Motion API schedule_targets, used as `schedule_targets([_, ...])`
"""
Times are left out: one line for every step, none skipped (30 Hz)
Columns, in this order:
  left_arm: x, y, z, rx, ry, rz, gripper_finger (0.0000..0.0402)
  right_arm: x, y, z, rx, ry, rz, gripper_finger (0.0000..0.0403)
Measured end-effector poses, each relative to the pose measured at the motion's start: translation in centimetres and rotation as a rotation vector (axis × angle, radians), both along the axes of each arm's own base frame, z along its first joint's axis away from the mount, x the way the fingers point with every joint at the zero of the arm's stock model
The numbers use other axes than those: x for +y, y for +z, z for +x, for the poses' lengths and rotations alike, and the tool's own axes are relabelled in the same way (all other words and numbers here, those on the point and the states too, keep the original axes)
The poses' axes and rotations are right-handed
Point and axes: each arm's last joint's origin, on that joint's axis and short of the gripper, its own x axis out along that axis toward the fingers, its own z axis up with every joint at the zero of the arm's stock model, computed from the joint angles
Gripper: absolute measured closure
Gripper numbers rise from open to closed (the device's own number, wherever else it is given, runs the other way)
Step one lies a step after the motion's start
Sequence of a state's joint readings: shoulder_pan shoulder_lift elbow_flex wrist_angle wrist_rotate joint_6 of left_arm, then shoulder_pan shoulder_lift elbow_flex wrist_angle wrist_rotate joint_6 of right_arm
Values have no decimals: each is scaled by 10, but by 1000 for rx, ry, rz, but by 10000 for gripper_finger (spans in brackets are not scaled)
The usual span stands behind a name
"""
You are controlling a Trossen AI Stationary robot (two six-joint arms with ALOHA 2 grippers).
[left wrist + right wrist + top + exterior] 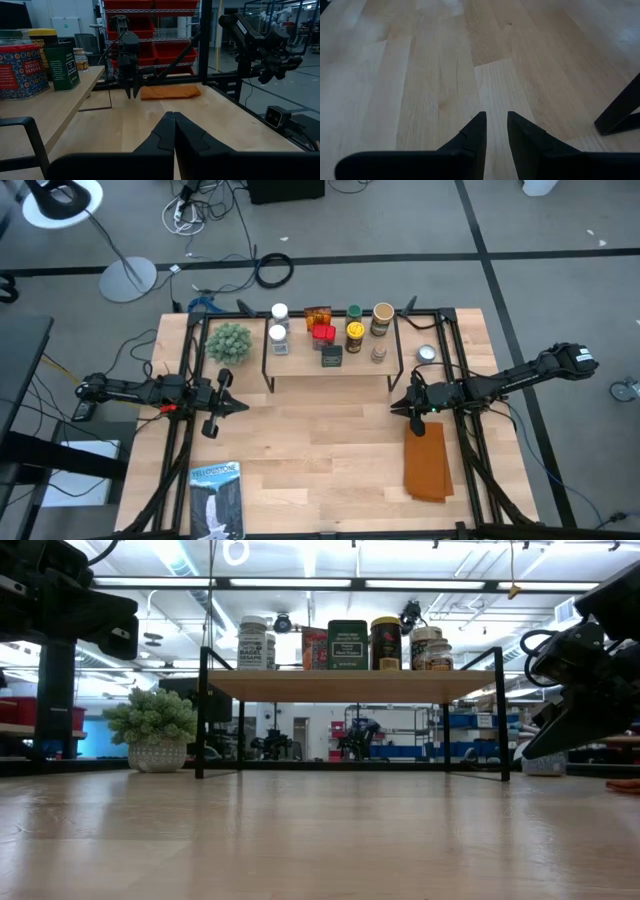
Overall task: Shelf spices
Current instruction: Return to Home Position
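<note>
The shelf [330, 370] stands at the table's far middle, its light top board [350, 685] on thin black legs. On the board stand the spices: white-lidded jars [279, 313], a red box [323, 332], a dark box [332, 357], a yellow-lidded jar [354, 332] and a tan-lidded jar [383, 311]. A small white-topped round thing [427, 353] sits on the table right of the shelf. My left gripper [240, 405] hovers shut, left of and nearer than the shelf. My right gripper [398, 404] hovers near the shelf's right front leg, pointing down, slightly open [496, 119], holding nothing.
A folded orange-brown cloth [427, 460] lies near the right gripper, toward the near edge. A blue-and-white flat package [217, 500] lies at the near left. A potted plant [228, 340] stands left of the shelf. Bare wood [320, 450] spreads between the arms.
</note>
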State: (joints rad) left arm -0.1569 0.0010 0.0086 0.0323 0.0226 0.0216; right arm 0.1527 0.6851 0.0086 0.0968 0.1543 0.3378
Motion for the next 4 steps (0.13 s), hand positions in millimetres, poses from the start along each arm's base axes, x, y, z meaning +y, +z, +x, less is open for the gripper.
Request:
schedule_targets([0, 0, 0, 0, 0, 0, 396, 0, 0, 0, 0, 0, 0, 325])
schedule_targets([0, 0, 0, 0, 0, 0, 396, 0, 0, 0, 0, 0, 0, 325])
schedule_targets([0, 0, 0, 0, 0, 0, 396, 0, 0, 0, 0, 0, 0, 325])
schedule_targets([0, 0, 0, 0, 0, 0, 396, 0, 0, 0, 0, 0, 0, 325])
